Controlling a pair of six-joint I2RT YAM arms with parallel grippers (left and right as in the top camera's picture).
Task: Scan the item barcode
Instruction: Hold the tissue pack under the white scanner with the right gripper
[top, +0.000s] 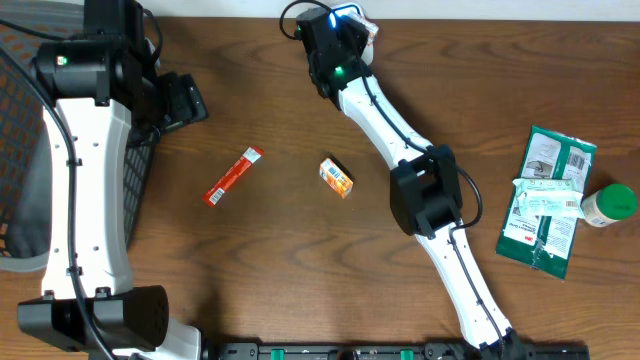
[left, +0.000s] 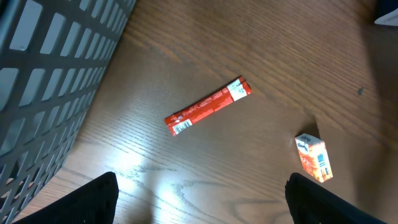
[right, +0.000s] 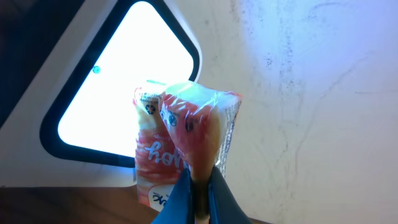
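**White shells, black joints, on both arms**

The left arm (top: 90, 200) has long white shells between bulky black joint housings. A thin black cable (top: 70, 190) runs along the white, and a green light (top: 62, 60) shows at 10 o'clock overhead. The right arm (top: 380, 115) matches, with a black elbow block (top: 428, 190), a looping lead, and a green lamp (top: 340, 72) at 12 o'clock. The left fingers (left: 93, 200) are matte black, and the right fingers (right: 183, 202) look blue.
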